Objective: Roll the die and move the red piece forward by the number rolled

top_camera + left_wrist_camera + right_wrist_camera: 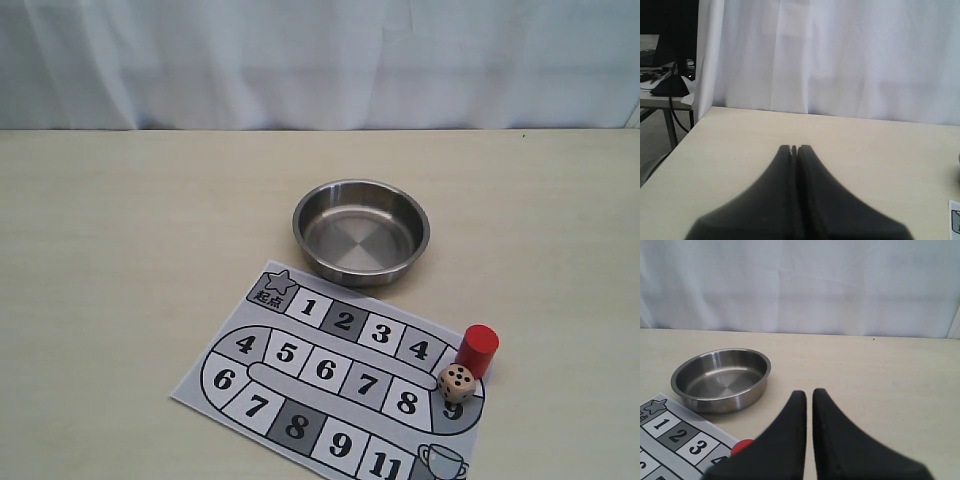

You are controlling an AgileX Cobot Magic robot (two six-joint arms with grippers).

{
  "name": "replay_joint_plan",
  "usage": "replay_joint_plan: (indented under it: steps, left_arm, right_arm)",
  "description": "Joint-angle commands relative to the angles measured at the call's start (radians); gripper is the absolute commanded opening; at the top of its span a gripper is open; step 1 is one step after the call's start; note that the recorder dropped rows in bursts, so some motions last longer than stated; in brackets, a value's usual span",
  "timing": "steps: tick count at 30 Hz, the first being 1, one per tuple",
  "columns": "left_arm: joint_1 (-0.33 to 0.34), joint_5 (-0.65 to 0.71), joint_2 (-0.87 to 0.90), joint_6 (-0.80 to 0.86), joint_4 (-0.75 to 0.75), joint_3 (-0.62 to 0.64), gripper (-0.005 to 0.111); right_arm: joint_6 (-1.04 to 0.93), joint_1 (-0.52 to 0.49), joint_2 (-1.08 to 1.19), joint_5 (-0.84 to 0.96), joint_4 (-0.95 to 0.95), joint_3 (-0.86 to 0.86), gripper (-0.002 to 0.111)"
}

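The red piece (pixel 478 349) stands upright at the right end of the number board (pixel 330 375), beside square 4. Just in front of it the beige die (pixel 457 383) rests on the board by square 9, dark pips showing. Neither gripper shows in the exterior view. In the left wrist view my left gripper (pixel 794 148) is shut, empty, over bare table. In the right wrist view my right gripper (pixel 809 394) has its fingers nearly together with only a thin slit and nothing held; a sliver of the red piece (pixel 741 445) peeks out beside one finger.
A round steel bowl (pixel 361 231), also the steel bowl (pixel 720 379) in the right wrist view, sits behind the board. A white curtain (pixel 320 60) backs the table. In the left wrist view the table's side edge (pixel 675 150) drops off, with a cluttered desk beyond.
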Motion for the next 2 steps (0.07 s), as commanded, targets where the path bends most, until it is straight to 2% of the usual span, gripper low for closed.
replay_joint_plan:
  steps: [1,2]
  left_arm:
    - [-0.006,-0.005,-0.001,-0.002,-0.002,-0.006,0.000]
    - [-0.006,-0.005,-0.001,-0.002,-0.002,-0.006,0.000]
  right_arm:
    - [0.007,-0.002,-0.004,0.003,-0.006,0.004,0.004]
    - [0.007,-0.002,-0.004,0.003,-0.006,0.004,0.004]
